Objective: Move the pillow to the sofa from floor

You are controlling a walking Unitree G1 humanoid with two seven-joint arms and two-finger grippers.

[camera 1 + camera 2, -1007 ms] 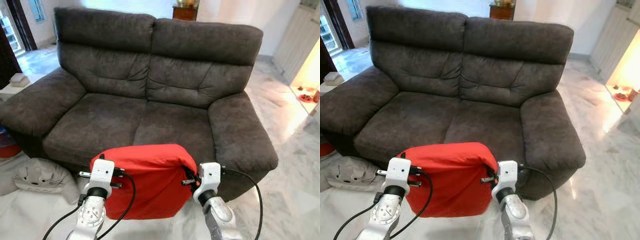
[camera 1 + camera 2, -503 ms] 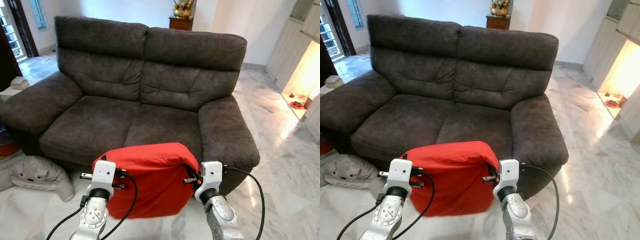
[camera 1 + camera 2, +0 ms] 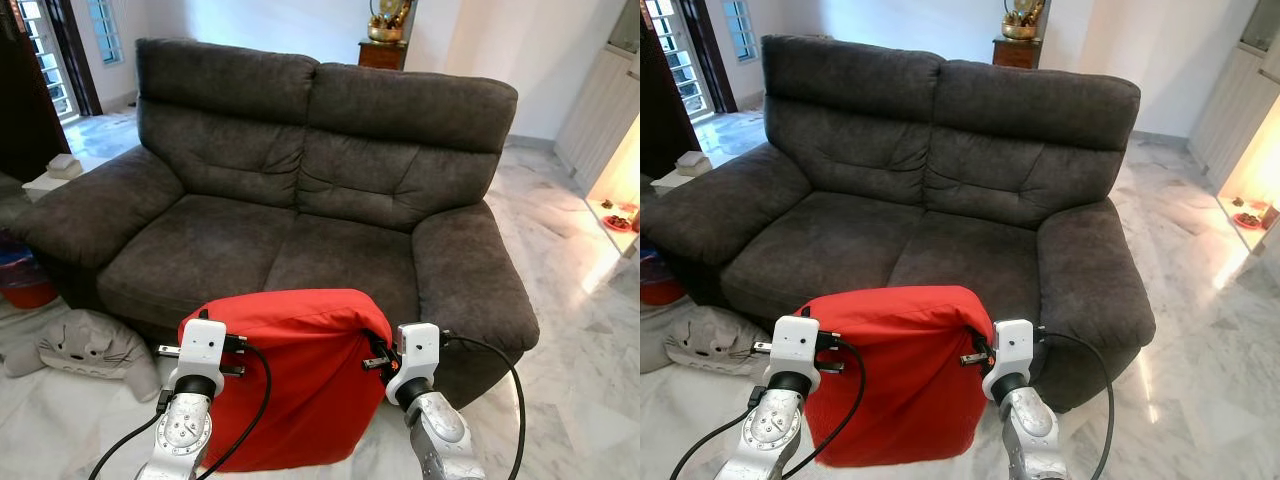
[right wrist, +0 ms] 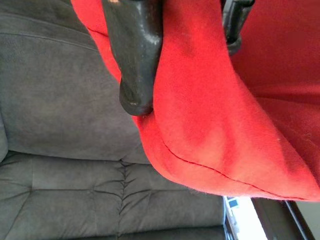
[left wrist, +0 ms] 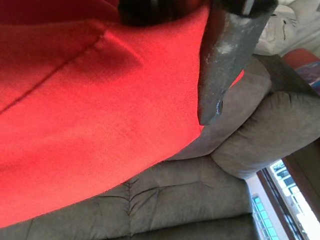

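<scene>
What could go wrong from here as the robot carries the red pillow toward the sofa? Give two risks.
The red pillow is pinched only at its upper corners by the left gripper and right gripper, so it might slip. It hangs below the sofa seat and may catch the front edge.

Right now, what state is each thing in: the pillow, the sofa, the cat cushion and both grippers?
Red pillow: held up off the floor, in front of the sofa.
Sofa: seat bare.
Cat cushion: lying on the floor.
Left gripper: clamped on the pillow's edge.
Right gripper: clamped on the pillow's other edge.
</scene>
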